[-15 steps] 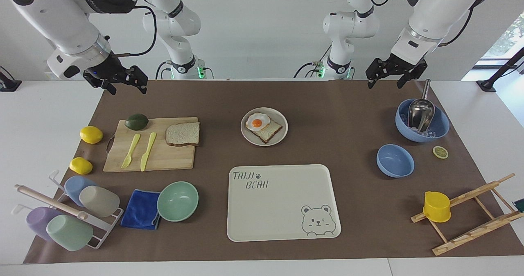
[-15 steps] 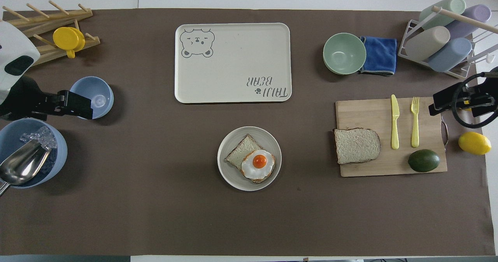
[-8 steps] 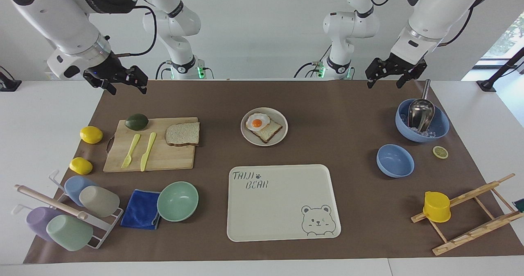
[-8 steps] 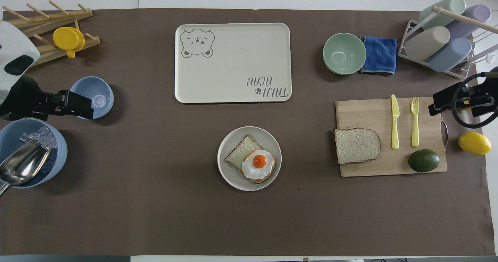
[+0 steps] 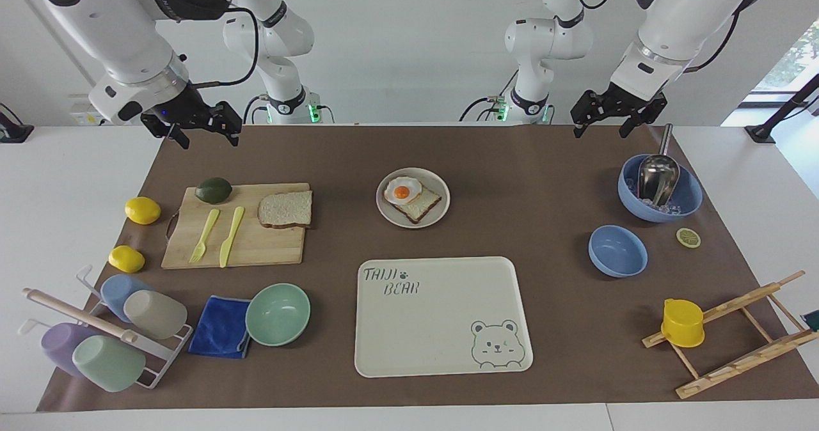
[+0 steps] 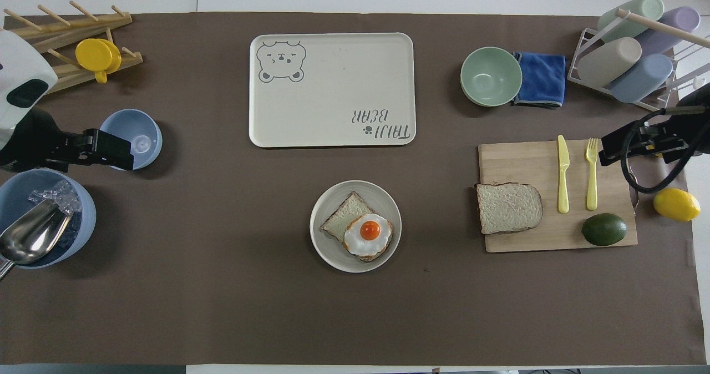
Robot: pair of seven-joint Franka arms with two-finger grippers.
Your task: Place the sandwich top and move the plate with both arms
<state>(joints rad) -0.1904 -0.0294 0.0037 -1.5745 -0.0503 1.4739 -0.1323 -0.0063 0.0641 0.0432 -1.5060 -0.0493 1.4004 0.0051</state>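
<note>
Fingers on the right gripper (image 5: pixel 201 127) stand spread with nothing between them, and that gripper has just slid a little toward the middle of the surface from where it hung a second ago, now hovering about midway between the brown mat's long edges, above the cutting board's (image 5: pixel 253 242) end of things; that looks like the opening move toward the bread. Over at the other end the left gripper (image 5: pixel 617 119) hasn't budged, its fingers apart and empty too, waiting above the mat's edge beside the big blue bowl (image 5: pixel 688 204) with the metal scoop (image 5: pixel 658 174) in it. So the sandwich top (image 5: pixel 285 209) lies untouched on the cutting board, at the corner toward the plate, and the plate (image 5: pixel 435 215) sits mid-surface with the toasted slice (image 5: pixel 423 206) and fried egg (image 5: pixel 402 190) on it, nearer the robots than the bear tray (image 5: pixel 441 329). Nothing of the task is done yet, I'd say: bread first, then the two-arm carry. Around the board: an avocado (image 5: pixel 214 190), yellow fork (image 5: pixel 204 236) and knife (image 5: pixel 231 237) on it, two lemons (image 5: pixel 142 210) beside it, a mint bowl (image 5: pixel 278 314) and blue cloth (image 5: pixel 220 327) farther out, a cup rack (image 5: pixel 105 335) at the corner. Plain white wall, window toward the left arm's end.
</note>
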